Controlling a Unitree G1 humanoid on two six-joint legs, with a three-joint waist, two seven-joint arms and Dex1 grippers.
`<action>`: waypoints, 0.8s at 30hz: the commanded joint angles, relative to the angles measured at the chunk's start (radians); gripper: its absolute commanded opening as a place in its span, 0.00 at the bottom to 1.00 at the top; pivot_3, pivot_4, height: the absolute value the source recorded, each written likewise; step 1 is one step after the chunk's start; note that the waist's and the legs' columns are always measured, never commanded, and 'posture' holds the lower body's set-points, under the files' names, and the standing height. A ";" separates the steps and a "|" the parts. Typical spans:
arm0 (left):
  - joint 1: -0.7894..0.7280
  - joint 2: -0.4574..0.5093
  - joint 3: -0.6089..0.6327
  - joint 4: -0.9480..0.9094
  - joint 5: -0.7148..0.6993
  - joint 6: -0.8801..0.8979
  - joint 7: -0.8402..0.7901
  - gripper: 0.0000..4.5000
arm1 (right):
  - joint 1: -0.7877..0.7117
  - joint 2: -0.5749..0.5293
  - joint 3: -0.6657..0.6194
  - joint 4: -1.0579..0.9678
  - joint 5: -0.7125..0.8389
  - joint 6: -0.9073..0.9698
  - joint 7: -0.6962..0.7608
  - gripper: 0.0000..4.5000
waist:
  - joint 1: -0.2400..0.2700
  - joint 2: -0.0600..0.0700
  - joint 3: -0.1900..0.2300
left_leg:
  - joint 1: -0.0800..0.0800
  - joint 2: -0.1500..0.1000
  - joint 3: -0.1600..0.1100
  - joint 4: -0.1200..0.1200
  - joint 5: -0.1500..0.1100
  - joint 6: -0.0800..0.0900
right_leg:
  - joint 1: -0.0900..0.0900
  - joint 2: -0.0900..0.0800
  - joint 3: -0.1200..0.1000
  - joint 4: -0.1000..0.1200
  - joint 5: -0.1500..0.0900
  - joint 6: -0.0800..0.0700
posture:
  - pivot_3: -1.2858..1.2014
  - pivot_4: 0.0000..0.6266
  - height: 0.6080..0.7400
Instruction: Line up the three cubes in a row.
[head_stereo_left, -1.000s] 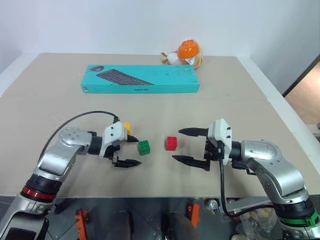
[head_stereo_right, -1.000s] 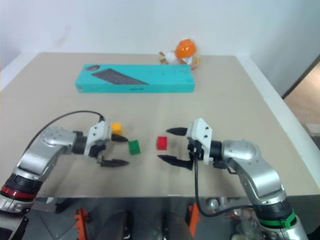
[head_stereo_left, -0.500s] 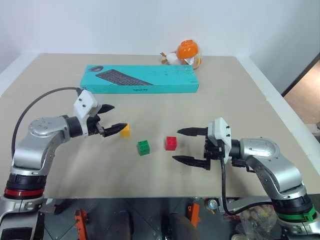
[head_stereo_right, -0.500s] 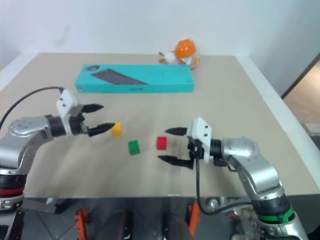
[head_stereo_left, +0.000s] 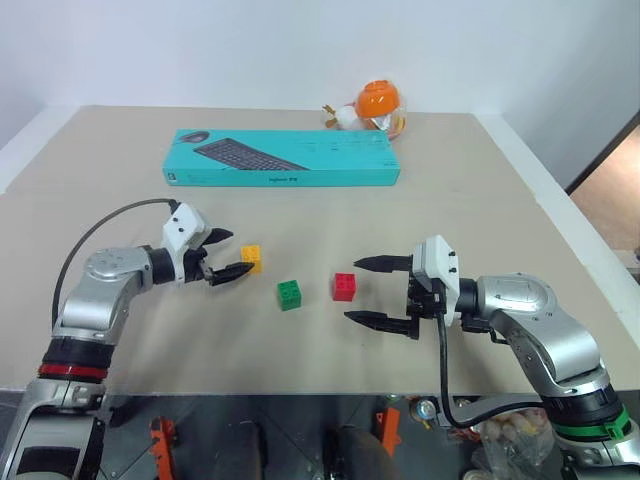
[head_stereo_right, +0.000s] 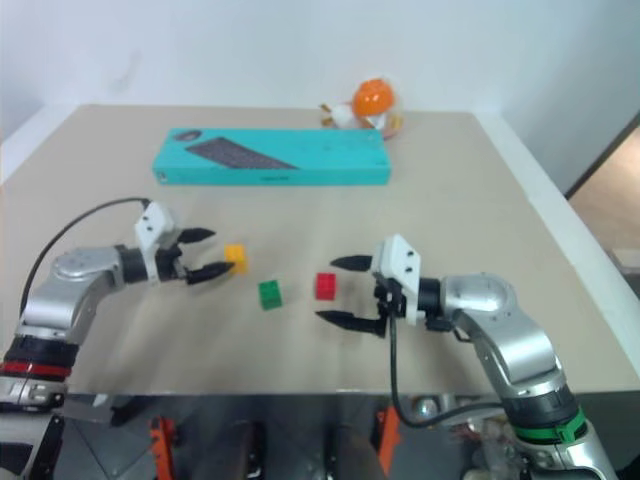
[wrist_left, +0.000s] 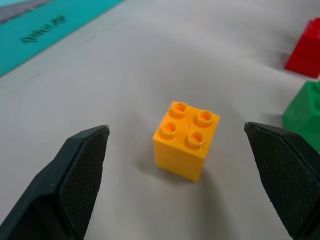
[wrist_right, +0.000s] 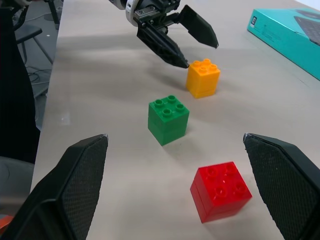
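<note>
1. Beige desk (head_stereo_left: 470, 180) against a white wall; a teal keyboard box (head_stereo_left: 282, 157) lies across the upper centre of the head views, with a round orange and white toy (head_stereo_left: 372, 105) just behind its right end.
2. The three cubes sit in the middle of the frame: yellow cube (head_stereo_left: 251, 258) left and slightly higher, green cube (head_stereo_left: 289, 294) lower centre, red cube (head_stereo_left: 343, 286) right of it. All three are apart from each other; green and red sit roughly level, yellow is off that line.
3. Left gripper (head_stereo_left: 228, 254): fingers spread wide, holding nothing, pointing toward frame right at the yellow cube, which lies just beyond the tips.
4. Right gripper (head_stereo_left: 377, 292): fingers wide open and empty, pointing frame left; the red cube lies just past the tips, not touching.
5. Key relation: the yellow cube is nearest the left arm. My reading is that it is the next one to grasp and bring into line.
6. Left wrist view: yellow cube (wrist_left: 186, 140) centred ahead of the gap, studs up, turned a little askew to the fingers (wrist_left: 82, 165), which the head views do not resolve.
7. Right wrist view shows all three cubes and the left gripper's tips close beside the yellow one.
</note>
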 joint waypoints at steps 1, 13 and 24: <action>-0.066 0.011 -0.021 0.087 0.026 -0.048 -0.063 1.00 | 0.002 -0.014 -0.027 -0.046 0.008 -0.005 -0.009 1.00 | 0.000 0.000 0.000 | 0.000 0.000 0.000 0.000 0.000 0.000 | 0.000 0.000 0.000 0.000 0.000 0.000 | 0.52 0.24 1.00; -0.288 -0.044 -0.080 0.492 0.142 -0.288 -0.209 1.00 | 0.012 -0.023 -0.038 -0.060 0.007 -0.005 -0.029 1.00 | 0.000 0.000 0.000 | -0.001 -0.001 0.002 0.001 0.000 0.000 | 0.000 -0.001 -0.001 0.000 0.000 0.000 | 0.52 0.24 1.00; -0.342 -0.070 -0.089 0.610 0.189 -0.345 -0.268 0.29 | 0.021 -0.037 -0.047 -0.072 0.013 0.001 -0.036 1.00 | 0.000 0.000 0.000 | -0.001 -0.001 0.001 0.001 0.000 0.000 | 0.000 0.000 -0.001 0.000 0.000 0.000 | 0.52 0.24 1.00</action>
